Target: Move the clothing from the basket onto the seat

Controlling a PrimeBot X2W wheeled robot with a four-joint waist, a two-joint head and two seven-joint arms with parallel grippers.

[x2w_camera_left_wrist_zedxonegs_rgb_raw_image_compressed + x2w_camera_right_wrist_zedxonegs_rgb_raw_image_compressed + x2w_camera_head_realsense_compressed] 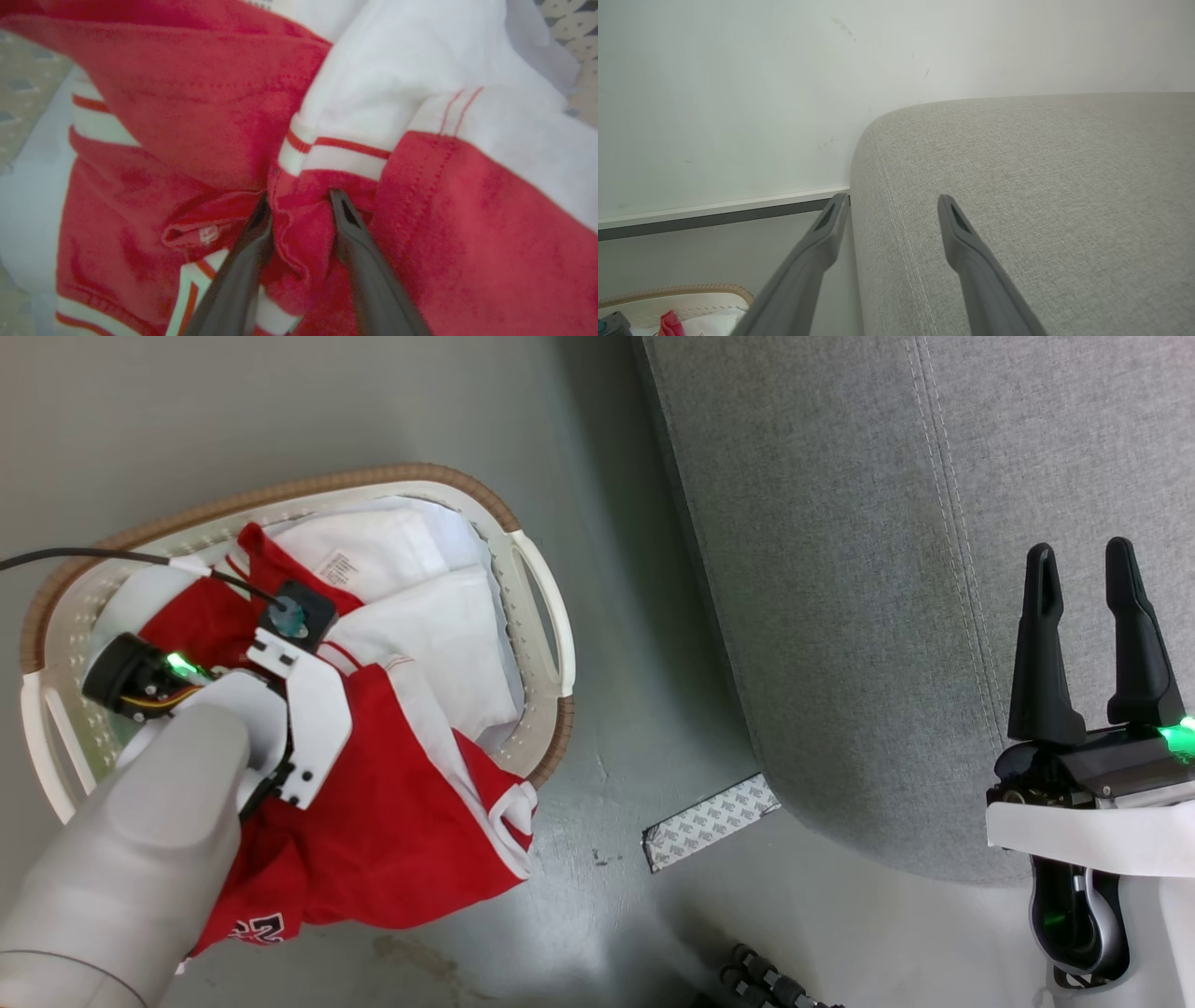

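Left tool reaches down into the basket, its two dark fingers drawn in on a bunched fold of the clothing, so it is pinching red fabric just below a white band with a red stripe. In the head view the pale left forearm and wrist cover that spot.

The basket stands on the grey floor, near the seat but not touching it. Inside lies white clothing, crumpled toward the side that faces the seat. The clothing is partly inside: its red and white cloth spills over the basket's near rim and lies on the floor, where black-and-white lettering shows at the lowest edge. A thin black cable crosses the far rim to the wrist.

The right tool hangs over the seat's near edge with its fingers spread apart and nothing between them. Its own wrist view shows the tool above the seat's rounded corner and stitched seam, with the basket's brown rim low in that view. A patterned strip of tape lies flat on the floor between the basket and the seat's corner.
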